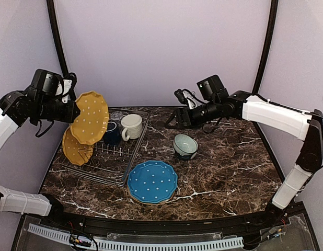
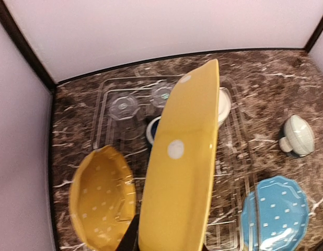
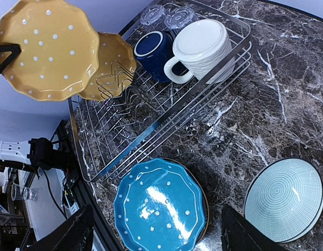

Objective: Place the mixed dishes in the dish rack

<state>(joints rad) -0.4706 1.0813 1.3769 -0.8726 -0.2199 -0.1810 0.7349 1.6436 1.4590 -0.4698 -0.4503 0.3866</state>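
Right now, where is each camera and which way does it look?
Top external: high behind the arms, looking down on the table; both show.
Left wrist: on the left arm, looking down past its held yellow plate at the dish rack; jaws mostly hidden.
Right wrist: on the right arm, looking down at dish rack and green bowl; open jaws at bottom.
Shared: the blue plate.

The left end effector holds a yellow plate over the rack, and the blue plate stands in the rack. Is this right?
No. The blue plate lies flat beside the rack, not in it; the top external view shows this. The rest holds.
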